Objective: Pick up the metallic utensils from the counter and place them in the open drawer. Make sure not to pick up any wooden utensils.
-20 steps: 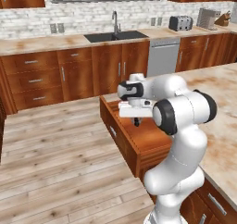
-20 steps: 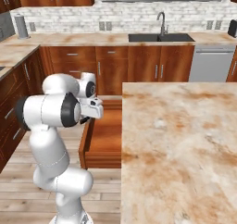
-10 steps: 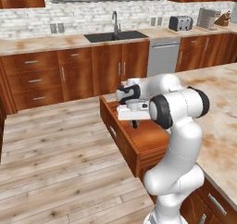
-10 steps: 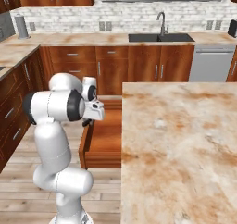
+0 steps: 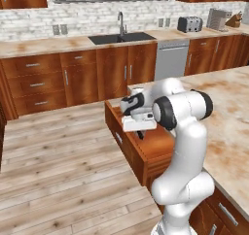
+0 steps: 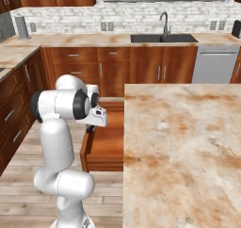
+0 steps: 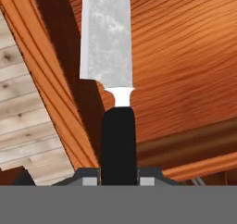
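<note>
One knife (image 7: pixel 109 47) sits clamped by its black handle in the gripper (image 7: pixel 119 179), blade pointing ahead over the open drawer (image 7: pixel 185 65); one table (image 6: pixel 183 147) lies beside, nothing between.

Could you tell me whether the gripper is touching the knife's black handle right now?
Touching. In the hand view the knife has its black handle running straight down between the gripper jaws, flush against both, with its blade pointing over the drawer.

— What's along the back wall?
— Red-brown cabinets (image 5: pixel 48 81), a black sink (image 5: pixel 121 37), a steel dishwasher (image 5: pixel 170 59), grey brick backsplash (image 6: pixel 141 17).
— And the floor?
— Pale wood planks (image 5: pixel 58 180).
</note>
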### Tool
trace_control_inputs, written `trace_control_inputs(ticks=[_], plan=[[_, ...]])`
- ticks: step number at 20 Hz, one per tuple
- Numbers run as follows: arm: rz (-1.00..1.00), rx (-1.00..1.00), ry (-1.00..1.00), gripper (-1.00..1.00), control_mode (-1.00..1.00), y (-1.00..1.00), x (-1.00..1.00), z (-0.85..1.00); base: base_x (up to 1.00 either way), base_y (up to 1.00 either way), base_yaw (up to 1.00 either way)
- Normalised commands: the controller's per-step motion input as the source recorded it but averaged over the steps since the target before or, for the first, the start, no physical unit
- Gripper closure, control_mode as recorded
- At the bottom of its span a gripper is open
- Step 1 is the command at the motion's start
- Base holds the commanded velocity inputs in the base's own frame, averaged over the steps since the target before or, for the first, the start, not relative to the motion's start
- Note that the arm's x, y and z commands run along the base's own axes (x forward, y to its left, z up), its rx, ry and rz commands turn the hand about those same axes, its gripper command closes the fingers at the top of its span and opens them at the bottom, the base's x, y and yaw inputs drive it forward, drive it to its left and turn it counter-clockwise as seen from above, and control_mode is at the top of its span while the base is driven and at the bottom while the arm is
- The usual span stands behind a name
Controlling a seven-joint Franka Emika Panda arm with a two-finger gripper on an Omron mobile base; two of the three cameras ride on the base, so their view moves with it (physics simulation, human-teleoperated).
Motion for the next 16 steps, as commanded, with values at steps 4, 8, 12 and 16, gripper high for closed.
trace_control_inputs(ticks=[4,8,12,16], plan=[[0.06,0.00,0.00,1.00,-1.00,0.00,0.12,-0.32,0.00,0.00,0.00],[0.08,0.00,0.00,1.00,-1.00,-0.02,0.10,-0.33,0.00,0.00,0.00],[0.11,0.00,0.00,1.00,-1.00,-0.02,0.05,-0.34,0.00,0.00,0.00],[0.11,0.00,0.00,1.00,-1.00,-0.02,0.04,-0.34,0.00,0.00,0.00]])
